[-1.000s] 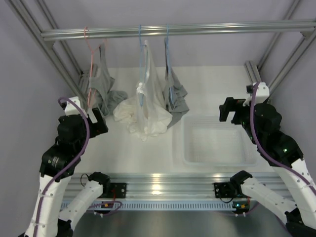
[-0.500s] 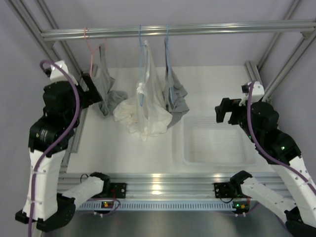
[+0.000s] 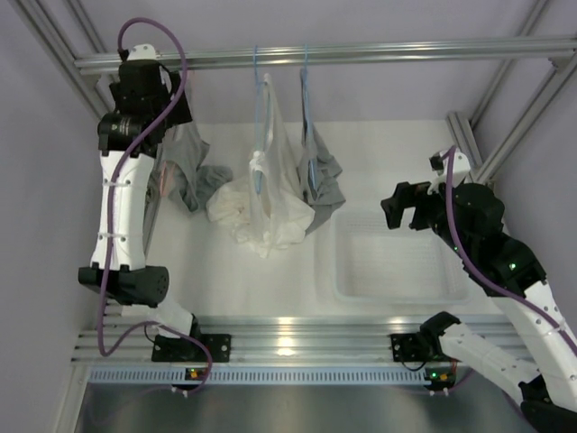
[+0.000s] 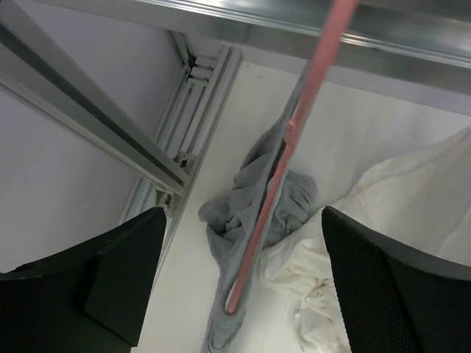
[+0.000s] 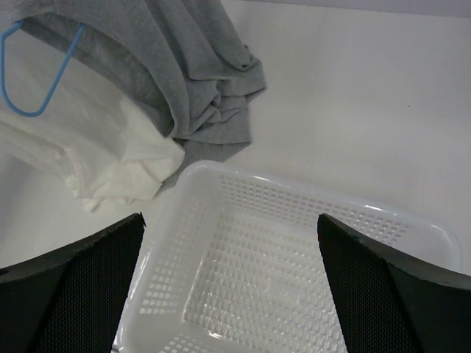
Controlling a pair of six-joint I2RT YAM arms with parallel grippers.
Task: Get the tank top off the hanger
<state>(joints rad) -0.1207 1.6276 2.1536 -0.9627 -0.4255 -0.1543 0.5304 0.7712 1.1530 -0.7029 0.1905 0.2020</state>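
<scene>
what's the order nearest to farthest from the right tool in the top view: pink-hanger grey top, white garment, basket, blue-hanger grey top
From the right tool:
1. basket, right side, just beside and below it
2. blue-hanger grey top, right of centre
3. white garment, centre
4. pink-hanger grey top, far left

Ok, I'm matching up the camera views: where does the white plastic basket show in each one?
Top external: basket, right of centre.
Left wrist: not in it.
Right wrist: basket fills the lower middle.
Shared landmark: the white garment, seen in all three views.
</scene>
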